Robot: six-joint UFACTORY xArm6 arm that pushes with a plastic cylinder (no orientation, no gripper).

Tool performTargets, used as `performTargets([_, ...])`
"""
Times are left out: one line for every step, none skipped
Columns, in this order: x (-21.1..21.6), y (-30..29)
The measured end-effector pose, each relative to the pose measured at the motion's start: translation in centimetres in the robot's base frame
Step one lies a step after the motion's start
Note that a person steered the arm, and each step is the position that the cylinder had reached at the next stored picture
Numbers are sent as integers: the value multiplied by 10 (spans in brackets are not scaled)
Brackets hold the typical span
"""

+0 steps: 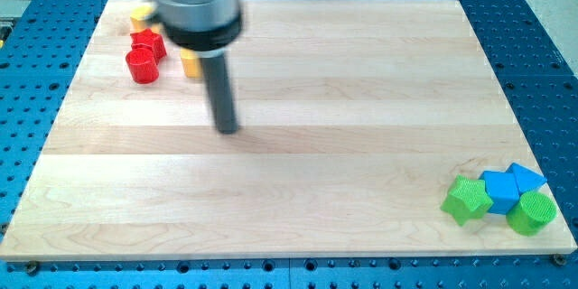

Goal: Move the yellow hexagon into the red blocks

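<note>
Two red blocks sit at the view's top left of the wooden board point(298, 163): a red star-like block point(149, 43) and a red cylinder point(142, 66) just below it. A yellow block point(191, 63), partly hidden by the arm's body, lies just right of them; its shape is unclear. Another yellow block point(140, 13) lies above the red ones near the board's top edge. My tip point(227, 129) moves fast just over the board, below and to the right of the yellow block beside the reds, apart from it.
At the view's bottom right stand a green star point(466, 200), a blue cube point(499, 190), a blue triangular block point(526, 178) and a green cylinder point(531, 212), clustered together. The arm's grey body point(194, 4) overhangs the top left.
</note>
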State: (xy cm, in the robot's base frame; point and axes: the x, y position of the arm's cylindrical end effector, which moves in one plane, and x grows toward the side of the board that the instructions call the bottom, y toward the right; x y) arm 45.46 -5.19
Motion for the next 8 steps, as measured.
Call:
performTargets([-17,40])
performTargets([-56,92])
performTargets([-105,98])
performTargets([-144,82])
performTargets([-189,38])
performTargets([-193,14])
performTargets([-201,-2])
performTargets([-261,-36])
